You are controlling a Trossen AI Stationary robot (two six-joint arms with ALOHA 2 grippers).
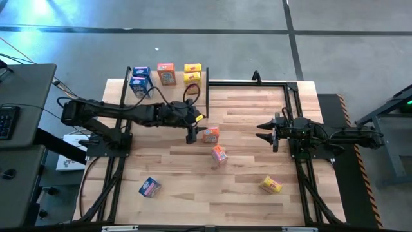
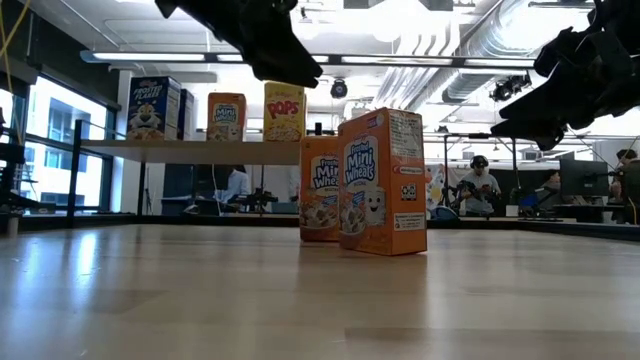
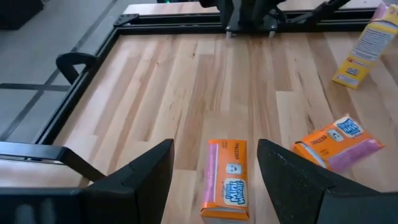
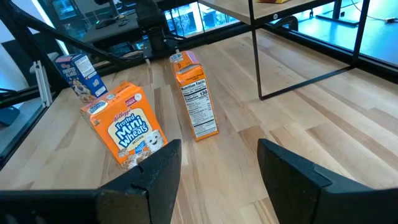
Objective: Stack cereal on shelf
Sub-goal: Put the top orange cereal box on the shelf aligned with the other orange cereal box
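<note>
A: Where is the left gripper (image 1: 192,136) seen?

B: It is held above the table (image 1: 244,193), just beside an upright orange box (image 1: 210,134). In the left wrist view that box (image 3: 226,179) is framed between the parted fingers (image 3: 134,180), but nothing is gripped.

A: And the other boxes?

B: A second orange box (image 1: 219,154) is found nearby; a blue box (image 1: 149,187) and a yellow box (image 1: 271,185) lie well apart. Several boxes are stood on the shelf (image 1: 199,96).

A: The right gripper (image 1: 265,133)?

B: It is kept at the table's right side, fingers parted, empty.

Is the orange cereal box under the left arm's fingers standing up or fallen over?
Standing up. The orange box stands on the table, its narrow top facing the open left gripper above it.
</note>
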